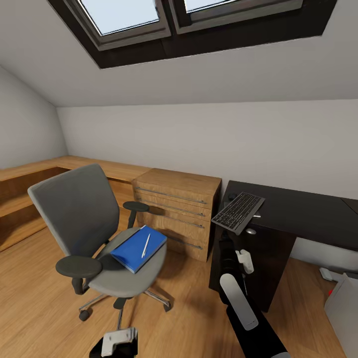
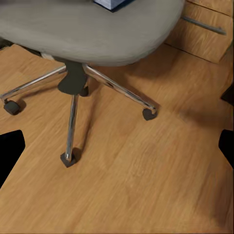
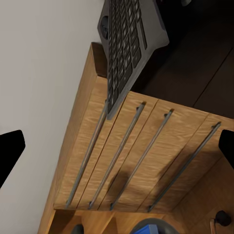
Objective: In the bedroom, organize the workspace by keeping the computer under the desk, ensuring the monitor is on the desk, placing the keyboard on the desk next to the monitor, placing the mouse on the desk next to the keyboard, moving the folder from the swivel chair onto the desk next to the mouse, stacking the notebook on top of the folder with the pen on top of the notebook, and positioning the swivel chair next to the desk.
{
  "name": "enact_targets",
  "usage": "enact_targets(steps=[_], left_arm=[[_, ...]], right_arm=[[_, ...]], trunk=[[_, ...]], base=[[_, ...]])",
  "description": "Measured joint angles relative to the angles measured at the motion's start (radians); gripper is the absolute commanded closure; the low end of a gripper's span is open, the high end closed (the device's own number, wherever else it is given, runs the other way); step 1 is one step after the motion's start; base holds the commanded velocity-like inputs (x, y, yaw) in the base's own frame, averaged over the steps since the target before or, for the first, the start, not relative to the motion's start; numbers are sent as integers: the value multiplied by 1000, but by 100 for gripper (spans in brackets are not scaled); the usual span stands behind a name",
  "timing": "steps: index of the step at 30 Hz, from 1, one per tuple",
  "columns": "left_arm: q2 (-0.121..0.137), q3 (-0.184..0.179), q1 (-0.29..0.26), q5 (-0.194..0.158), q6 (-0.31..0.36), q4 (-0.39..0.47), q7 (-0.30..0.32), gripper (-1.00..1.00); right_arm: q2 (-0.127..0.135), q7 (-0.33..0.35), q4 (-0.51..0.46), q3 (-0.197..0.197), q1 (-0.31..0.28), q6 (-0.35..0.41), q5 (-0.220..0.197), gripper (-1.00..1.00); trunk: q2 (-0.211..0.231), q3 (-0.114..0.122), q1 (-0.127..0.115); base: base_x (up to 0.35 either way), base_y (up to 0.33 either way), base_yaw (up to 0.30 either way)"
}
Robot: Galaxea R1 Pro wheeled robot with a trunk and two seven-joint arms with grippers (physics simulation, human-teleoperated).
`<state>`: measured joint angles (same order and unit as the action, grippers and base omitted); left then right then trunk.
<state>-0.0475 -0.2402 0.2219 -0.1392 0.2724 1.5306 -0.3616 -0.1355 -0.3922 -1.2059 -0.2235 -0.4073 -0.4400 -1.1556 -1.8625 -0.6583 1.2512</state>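
A grey swivel chair [image 1: 84, 219] stands on the wood floor left of the desk. On its seat lies a blue folder or notebook [image 1: 137, 247] with a white pen [image 1: 146, 245] on top. A dark keyboard [image 1: 238, 212] lies tilted on the black desk [image 1: 303, 214], one end overhanging the desk's left edge. My right arm [image 1: 238, 298] reaches up beside that edge; the right gripper [image 3: 117, 146] is open below the keyboard [image 3: 129, 48], holding nothing. My left gripper [image 1: 118, 342] hangs low and open over the floor by the chair's base [image 2: 73, 83].
A wooden drawer cabinet [image 1: 179, 214] stands between chair and desk. A low wooden shelf [image 1: 30, 174] runs along the left wall. A pale box [image 1: 343, 308] sits on the floor at the right edge. Sloped ceiling with skylights above.
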Motion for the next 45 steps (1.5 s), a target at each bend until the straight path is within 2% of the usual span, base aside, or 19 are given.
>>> enact_targets(steps=[2, 3, 5, 8, 9, 14, 19, 20, 24, 31, 34, 36, 39, 45], left_arm=[[-1, -25, 0, 0, 26, 31, 0, -100], [-5, -53, 0, 0, 42, 51, 0, -100], [-17, -77, 0, 1, 52, 64, 0, -100], [-45, -99, 0, 1, 60, 76, 0, -100], [-72, -117, 0, 1, 65, 84, 1, -100], [-74, -118, -1, 3, 64, 86, 1, -100], [-63, -120, -1, 4, 61, 87, 0, -100], [-61, -121, -1, 4, 61, 88, 1, -100], [-60, -122, -1, 4, 62, 87, 1, -100], [-60, -122, -1, 4, 61, 87, 1, -100], [-60, -122, 0, 4, 62, 86, 1, -100], [-60, -122, -1, 4, 62, 87, 1, -100], [-60, -123, 0, 3, 62, 86, 1, -100], [-60, -124, 0, 2, 63, 86, 1, -100]], right_arm=[[0, 0, 0, 0, 0, 0, 0, -100], [0, 0, 0, 0, 0, 0, 0, -100], [0, 0, 0, 0, 0, 0, 1, -100], [0, 0, 0, 0, 0, 0, 1, -100], [0, 0, -1, 0, 0, 1, 1, -100], [7, 0, 1, 1, 0, 1, 1, -100], [15, 0, 5, 40, 0, 3, -2, -100], [15, 0, 22, 74, -1, 5, -5, -100], [14, 0, 59, 92, -3, 8, -7, -100], [12, 0, 64, 93, -4, 13, -8, -100], [11, 0, 65, 90, -5, 13, -57, -100], [11, 0, 65, 88, -5, 14, -75, -100], [11, 1, 65, 86, -5, 14, -94, -100], [10, 1, 63, 84, -5, 13, -105, -100]], trunk=[[0, 0, 0], [0, 0, 0], [0, 0, 0], [0, 0, 0], [-7, -3, 4], [-42, -19, 23], [-77, -34, 42], [-84, -38, 46], [-112, -50, 61], [-161, -72, 88], [-182, -81, 100], [-196, -88, 107], [-217, -97, 119], [-259, -116, 142]], base=[[0, 0, 0], [0, 0, 0], [0, 0, 0], [0, 0, 0], [0, 0, 0], [0, 0, 0], [0, 0, 0], [0, 0, 0], [0, 0, 0], [0, 0, 0], [0, 0, 0], [0, 0, 0], [0, 0, 0], [0, 0, 0]])
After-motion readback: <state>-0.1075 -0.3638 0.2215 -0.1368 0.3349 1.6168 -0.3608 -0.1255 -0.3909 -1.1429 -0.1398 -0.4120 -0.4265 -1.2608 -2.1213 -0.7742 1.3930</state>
